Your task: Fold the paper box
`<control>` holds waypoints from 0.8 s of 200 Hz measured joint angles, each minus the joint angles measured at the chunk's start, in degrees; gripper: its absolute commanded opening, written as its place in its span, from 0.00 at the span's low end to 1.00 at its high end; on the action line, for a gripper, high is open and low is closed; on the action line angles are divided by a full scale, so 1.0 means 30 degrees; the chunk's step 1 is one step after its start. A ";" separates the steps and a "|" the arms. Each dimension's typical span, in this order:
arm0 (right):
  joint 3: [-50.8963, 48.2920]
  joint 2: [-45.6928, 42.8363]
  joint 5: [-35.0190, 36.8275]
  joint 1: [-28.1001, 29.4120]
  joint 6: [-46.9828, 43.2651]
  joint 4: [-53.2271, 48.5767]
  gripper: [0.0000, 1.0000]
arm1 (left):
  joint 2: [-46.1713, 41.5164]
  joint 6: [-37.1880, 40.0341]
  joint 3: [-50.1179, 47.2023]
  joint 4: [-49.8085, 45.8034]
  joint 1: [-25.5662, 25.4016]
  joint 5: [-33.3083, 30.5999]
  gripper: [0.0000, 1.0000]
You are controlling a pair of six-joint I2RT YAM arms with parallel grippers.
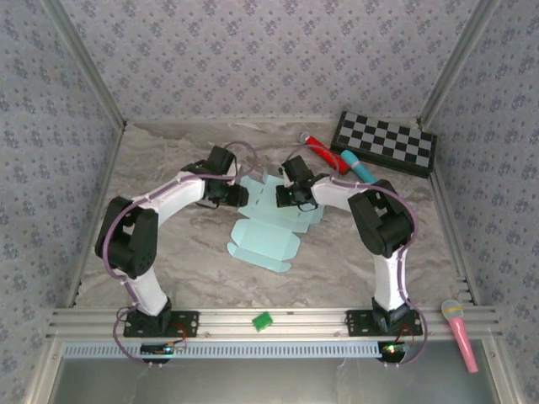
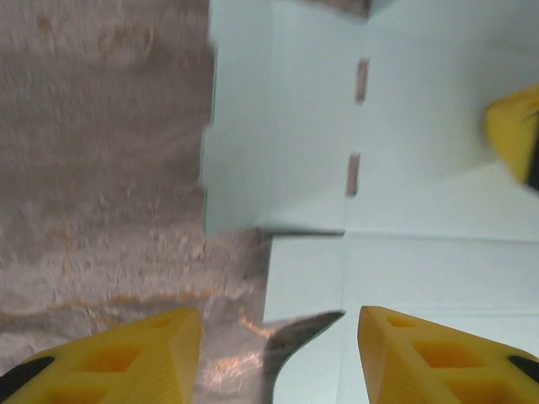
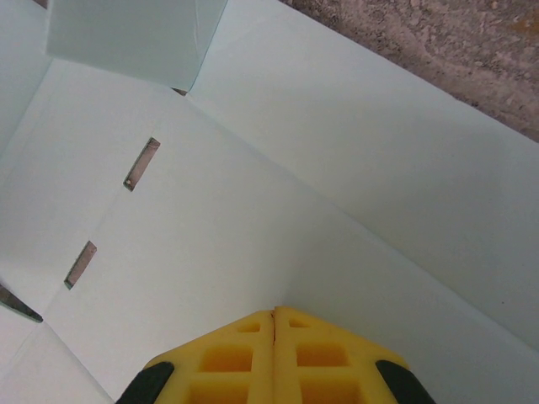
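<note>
Both arms are made in the same way. The left arm [image 1: 173, 198] and the right arm [image 1: 387, 278] have white shells on the long links and black, rounded housings at the joints. A thin pale-purple cable [image 1: 108, 244] runs in loose loops along the outside of each arm. Each black base [image 1: 160, 324] carries a small light, green on the left one, green with red on the right one. The left gripper [image 2: 278, 332] has yellow fingers [image 2: 126, 358] with rectangular hollow pockets and black parts at the near end; the right gripper [image 3: 274, 313] looks the same.
</note>
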 measured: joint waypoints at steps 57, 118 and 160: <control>-0.0044 -0.0036 0.0204 0.0131 -0.0007 -0.0007 0.01 | 0.0015 -0.1596 -0.1362 0.1843 0.0000 0.1413 0.54; -0.0044 -0.0036 0.0379 0.0219 -0.0007 -0.0007 0.01 | 0.1049 -0.2426 -0.1574 0.3483 0.0109 0.2375 0.55; -0.0044 -0.0036 0.0481 0.0262 0.0000 -0.0007 0.01 | 0.1268 -0.2492 -0.1581 0.3519 0.0204 0.2397 0.55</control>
